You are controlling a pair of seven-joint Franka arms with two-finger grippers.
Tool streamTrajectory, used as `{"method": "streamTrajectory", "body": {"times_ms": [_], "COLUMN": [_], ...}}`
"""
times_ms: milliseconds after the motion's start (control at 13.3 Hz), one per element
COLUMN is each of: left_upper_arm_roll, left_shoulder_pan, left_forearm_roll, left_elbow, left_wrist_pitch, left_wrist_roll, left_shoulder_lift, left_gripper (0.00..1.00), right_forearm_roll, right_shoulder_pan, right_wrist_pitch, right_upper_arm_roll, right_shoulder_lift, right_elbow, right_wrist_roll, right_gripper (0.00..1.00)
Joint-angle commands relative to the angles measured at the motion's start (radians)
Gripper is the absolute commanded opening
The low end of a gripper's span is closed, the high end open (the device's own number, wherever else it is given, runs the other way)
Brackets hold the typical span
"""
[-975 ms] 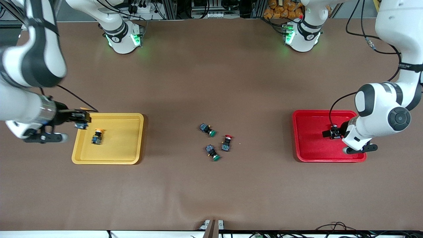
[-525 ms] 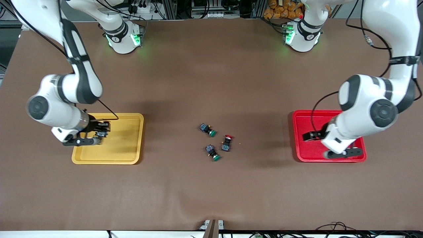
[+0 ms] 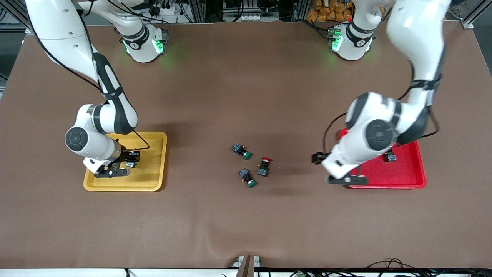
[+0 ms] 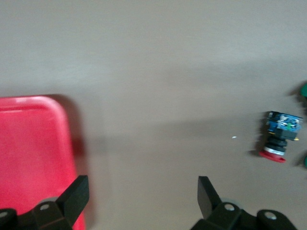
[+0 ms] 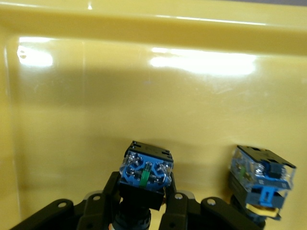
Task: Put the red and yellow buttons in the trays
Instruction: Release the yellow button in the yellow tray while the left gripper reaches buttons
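My right gripper (image 3: 132, 159) hangs low over the yellow tray (image 3: 153, 169), shut on a button (image 5: 145, 175) with a blue-and-black body; its cap is hidden between the fingers. A yellow-capped button (image 5: 261, 184) lies in that tray beside it. My left gripper (image 3: 316, 157) is open and empty over bare table, just off the red tray (image 3: 407, 179) on its middle-of-table side. One button (image 3: 390, 157) lies in the red tray. A red-capped button (image 3: 263, 166) lies on the table's middle, also seen as the red button (image 4: 280, 139) ahead of the left gripper (image 4: 142, 184).
Two green-capped switches (image 3: 242, 151) (image 3: 247, 177) lie close to the red-capped button, one farther from the front camera and one nearer. Both arm bases stand along the table's back edge. The brown table mat (image 3: 246, 223) stretches between the trays.
The right arm carried its button from the tray's outer edge inward over the yellow tray. The left arm, open, swung off the red tray toward the table's middle, uncovering the button lying there.
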Motion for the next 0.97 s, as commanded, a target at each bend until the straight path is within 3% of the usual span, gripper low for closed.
{"method": "streamTrajectory", "body": {"times_ms": [0,225,600,900], "left_upper_arm_roll": [0.01,0.01,0.015,0.088], "left_shoulder_pan": [-0.036,-0.061,-0.139,-0.255], "left_forearm_roll": [0.031,0.037,0.037,0.037], "left_elbow": [0.094,0.094,0.121,0.164], "left_wrist_pitch": [0.031,0.126,0.325,0.425], "left_wrist_roll": [-0.035,-0.026,-0.027,-0.024], "left_shoulder_lift": [0.072,0.104,0.201,0.292], "left_gripper": [1.0,1.0,1.0,1.0], "right_forearm_roll": [-0.001,-0.001,-0.003,-0.012], "right_shoulder_pan": [-0.001,-0.001,-0.033,-0.091], "right_wrist_pitch": [-0.018,-0.14,-0.502,-0.625], "right_upper_arm_roll": [0.005,0.005,-0.002,-0.007], "right_shoulder_lift": [-0.009,-0.06,-0.289,-0.468], "right_elbow": [0.032,0.068,0.173,0.187], "right_wrist_roll": [-0.037,-0.04,-0.055,-0.088], "right_gripper": [1.0,1.0,1.0,1.0]}}
